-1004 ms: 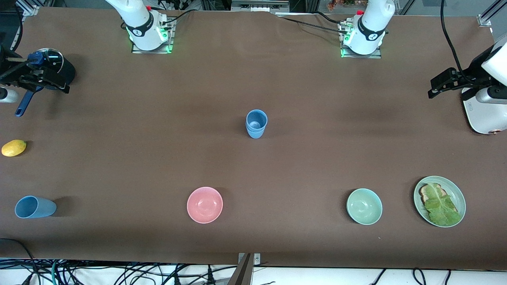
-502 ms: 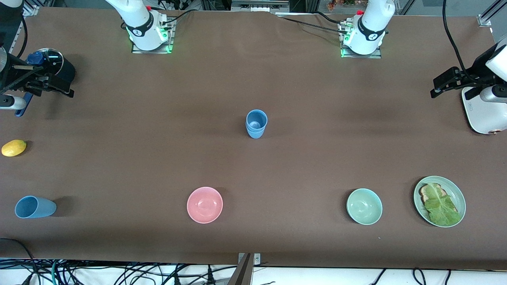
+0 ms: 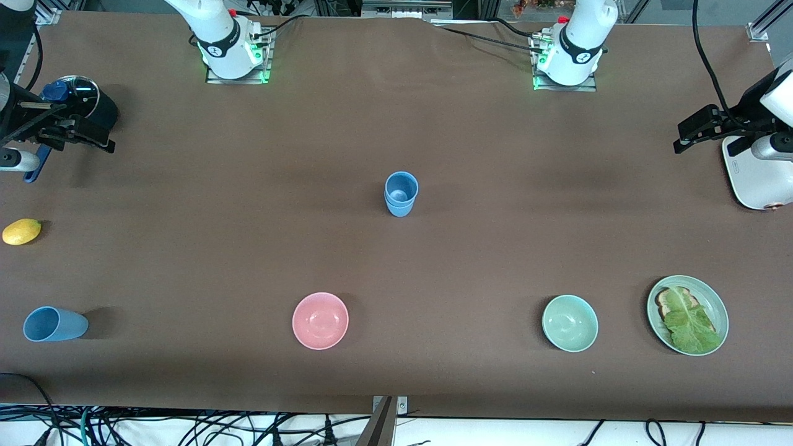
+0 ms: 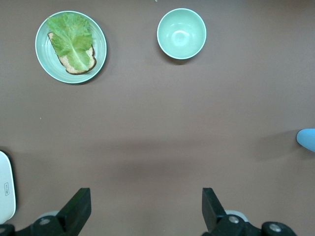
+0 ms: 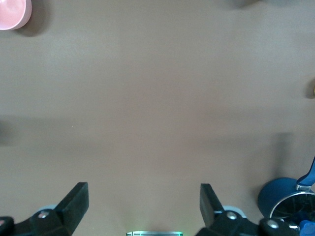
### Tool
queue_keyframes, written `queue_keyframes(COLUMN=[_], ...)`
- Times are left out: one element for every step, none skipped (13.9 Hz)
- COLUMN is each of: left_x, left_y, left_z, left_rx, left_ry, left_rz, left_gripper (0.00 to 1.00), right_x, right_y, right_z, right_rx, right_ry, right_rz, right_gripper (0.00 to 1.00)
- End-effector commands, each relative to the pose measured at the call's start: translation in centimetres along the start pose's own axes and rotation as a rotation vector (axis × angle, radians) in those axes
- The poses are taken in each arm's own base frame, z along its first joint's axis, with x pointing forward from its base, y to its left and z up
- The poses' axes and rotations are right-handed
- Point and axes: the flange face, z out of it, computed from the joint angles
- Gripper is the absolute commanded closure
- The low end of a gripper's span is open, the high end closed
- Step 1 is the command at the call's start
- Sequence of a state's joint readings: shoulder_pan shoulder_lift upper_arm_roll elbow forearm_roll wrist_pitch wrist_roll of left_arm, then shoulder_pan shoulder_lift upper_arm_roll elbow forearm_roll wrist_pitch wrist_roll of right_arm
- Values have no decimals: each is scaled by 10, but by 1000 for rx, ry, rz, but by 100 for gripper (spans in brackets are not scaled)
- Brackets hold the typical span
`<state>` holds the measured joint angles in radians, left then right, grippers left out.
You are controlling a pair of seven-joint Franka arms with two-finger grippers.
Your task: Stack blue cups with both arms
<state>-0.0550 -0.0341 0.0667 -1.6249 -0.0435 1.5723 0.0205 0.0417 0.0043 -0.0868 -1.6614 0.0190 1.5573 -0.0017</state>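
The worktop point(image 3: 495, 248) has wide bare room around the stacked blue cups point(image 3: 401, 193) in its middle — nothing stands close to them on any side. Nearer to the front camera a row of things stands with broad gaps between them: a lying blue cup point(image 3: 54, 324) at the right arm's end, then the pink bowl point(image 3: 320, 320), the mint bowl point(image 3: 570, 323) and the plate point(image 3: 717, 301) with lettuce. The right hand point(image 3: 93, 141) hangs open beside the dark pot point(image 3: 93, 105) at its end of the worktop, with a lemon point(image 3: 21, 231) nearby. The left hand point(image 3: 681, 139) hangs open over bare worktop, beside a white appliance point(image 3: 753, 183).
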Motion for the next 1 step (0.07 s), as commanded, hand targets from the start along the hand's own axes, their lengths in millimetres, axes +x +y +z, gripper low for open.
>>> queue_keyframes(left_x=[-3], left_y=[1], left_z=[-7], left_rx=[15], left_ry=[15], left_rz=[-7], left_gripper=[1], right_x=[-2], right_y=[4], right_z=[-6], right_rx=[11], right_ry=[12], right_rz=[18], right_gripper=[0])
